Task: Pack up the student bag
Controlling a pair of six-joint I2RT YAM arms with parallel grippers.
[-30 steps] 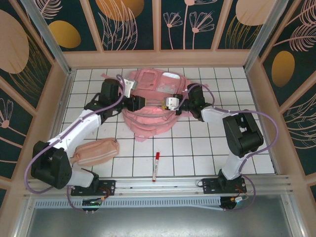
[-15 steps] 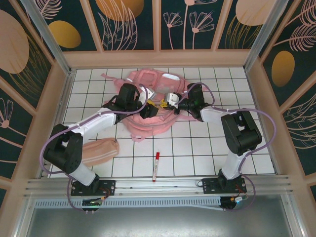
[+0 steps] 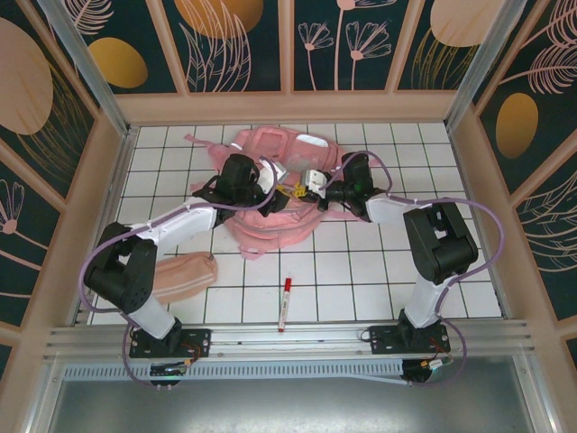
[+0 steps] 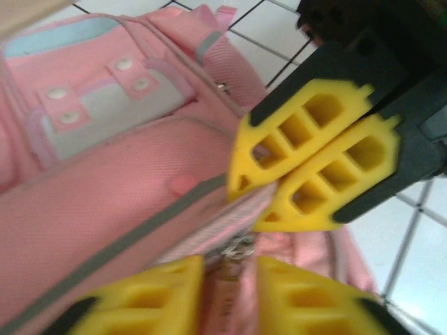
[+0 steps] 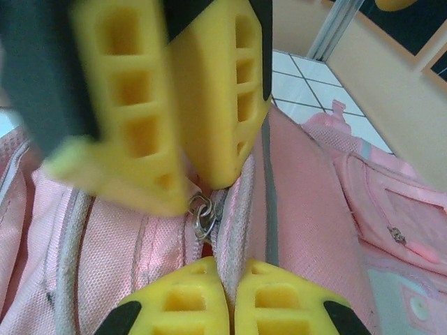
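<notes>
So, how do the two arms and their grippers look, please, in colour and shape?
Both arms have white links and bulky black joints, the left arm like the right arm. A lavender cable loops along each. The left gripper and right gripper carry yellow fingers with rectangular holes, on black backing.

bag (image 3: 270, 233): middle hidden under both arms | pouch (image 3: 189, 276) at 7 o'clock: 9 o'clock end behind arm | left pincer (image 4: 230, 283): blurred, cut by 6 o'clock edge

student bag (image 3: 270, 225): rear centre | pouch (image 3: 185, 278): front-left | pen (image 3: 285, 304): front centre
</notes>
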